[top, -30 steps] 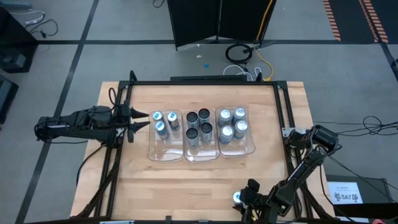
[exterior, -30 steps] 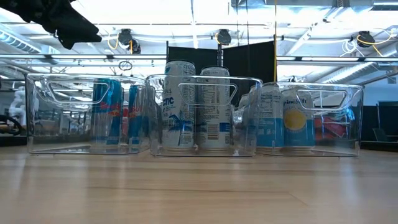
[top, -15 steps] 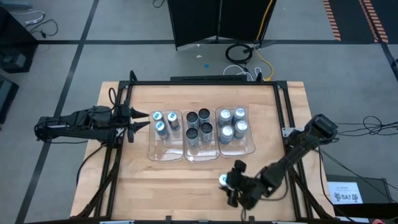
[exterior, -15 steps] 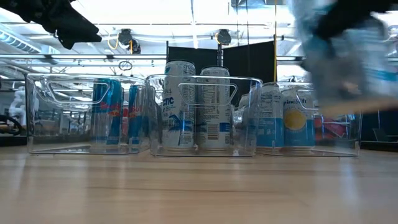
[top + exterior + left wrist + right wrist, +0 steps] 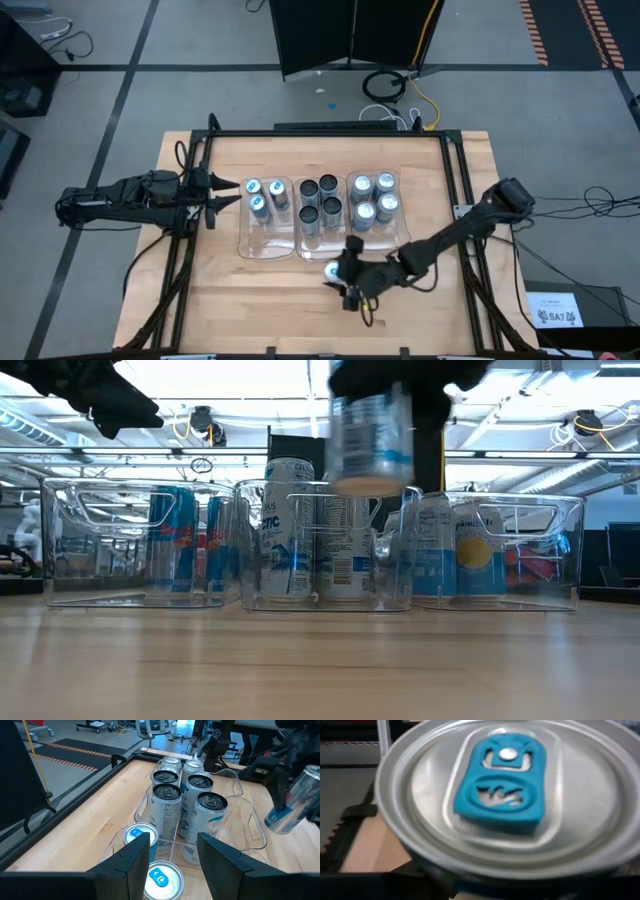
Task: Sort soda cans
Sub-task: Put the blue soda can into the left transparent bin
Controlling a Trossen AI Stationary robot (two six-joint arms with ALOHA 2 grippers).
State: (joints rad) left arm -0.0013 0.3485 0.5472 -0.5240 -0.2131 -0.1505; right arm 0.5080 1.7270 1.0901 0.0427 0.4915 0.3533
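**Blue-tabbed can in the air, short of the trays**

The right gripper (image 5: 343, 275) held a soda can (image 5: 331, 271) clamped between its fingers, lifted clear of the table (image 5: 250, 300) just in front of the middle tray (image 5: 322, 253). Its top carried a blue tab (image 5: 501, 780), matching the 3 cans (image 5: 263, 195) in the left tray (image 5: 262, 250) — the tray with room left. The middle tray held 4 dark-topped cans (image 5: 319, 200), the right tray (image 5: 400, 240) 4 more (image 5: 372, 199).

The left gripper (image 5: 225, 195) hovered beside the left tray, fingers spread and empty.

Risks, as I judged them: the can looked tilted in the left wrist view (image 5: 295, 800), so a hurried release could tip it against its neighbours. The path to the left tray crossed the tray walls — a low carry might snag a rim and shift the tray. The waiting left gripper also stood close to the drop spot.
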